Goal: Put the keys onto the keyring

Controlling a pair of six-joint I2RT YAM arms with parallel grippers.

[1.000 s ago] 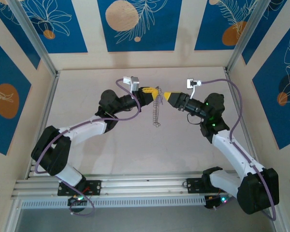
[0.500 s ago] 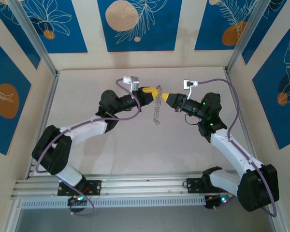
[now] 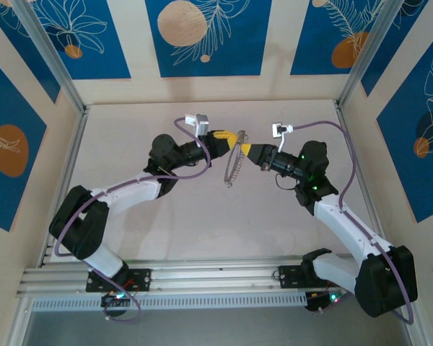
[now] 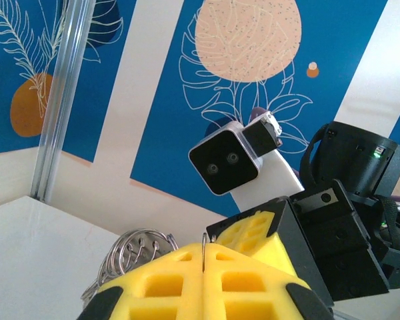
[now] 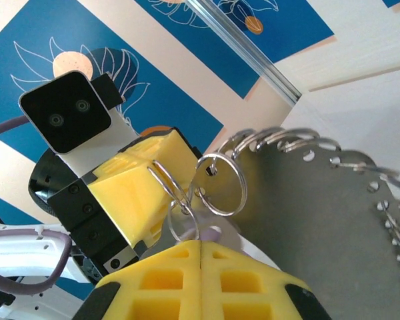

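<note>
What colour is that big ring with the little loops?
The keyring is silvery grey metal; the right wrist view shows it best.

The left gripper [image 4: 205,267] held its yellow fingers pressed together, with a thin wire of the keyring [image 4: 132,249] pinched in their seam. The ring's silvery loops bunched just left of the tips. Close ahead sat the right gripper [image 4: 243,233], with its white wrist camera [image 4: 237,160] above.
</note>
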